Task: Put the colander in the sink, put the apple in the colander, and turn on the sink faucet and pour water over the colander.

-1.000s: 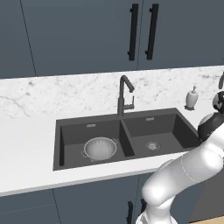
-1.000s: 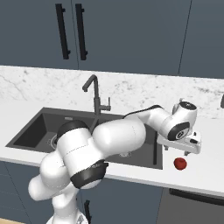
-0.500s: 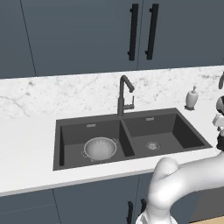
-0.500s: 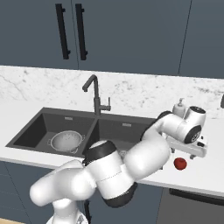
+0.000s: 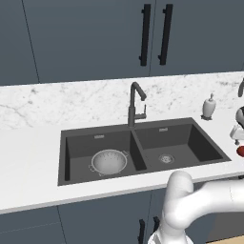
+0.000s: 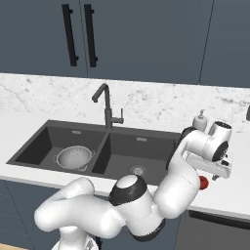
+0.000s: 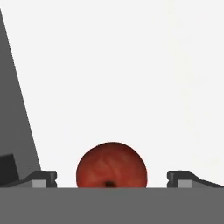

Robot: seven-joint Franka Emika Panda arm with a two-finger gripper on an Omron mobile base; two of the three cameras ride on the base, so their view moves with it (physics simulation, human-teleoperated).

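- Sink (image 5: 78, 143) (image 6: 34, 146): dark charcoal, double basin, set in the white countertop (image 5: 28, 157) (image 6: 229, 190); round silver drain (image 5: 166, 158) (image 6: 138, 170) in the right basin.
- Colander (image 5: 109, 161) (image 6: 73, 158): silver-grey, upright on the floor of the sink's left basin, wire handles at its sides.
- Sink faucet (image 5: 135, 105) (image 6: 106, 106): slim, dark, behind the divider between the sink's basins; spout bent toward the front.
- Pump bottle (image 5: 208, 106) (image 6: 199, 120): white, on the counter behind the sink's right end.
- Apple (image 5: 240, 151) (image 6: 203, 182) (image 7: 111, 165): red, on the counter right of the sink, well apart from the colander.
- Gripper (image 6: 215, 171) (image 7: 111, 177): above the apple, right of the sink; fingers (image 7: 43, 178) spread wide, one on each side of the apple, clear gaps both sides, not touching it.
- Arm: white, arched across the sink's front right corner in the right base view, hiding part of the right basin's rim.
- Backsplash (image 5: 71, 102) (image 6: 44, 93): veined white marble behind the sink.
- Cabinets (image 5: 86, 38) (image 6: 146, 39): dark blue-grey, above the sink, with two black bar handles (image 5: 145, 34) (image 6: 69, 35).
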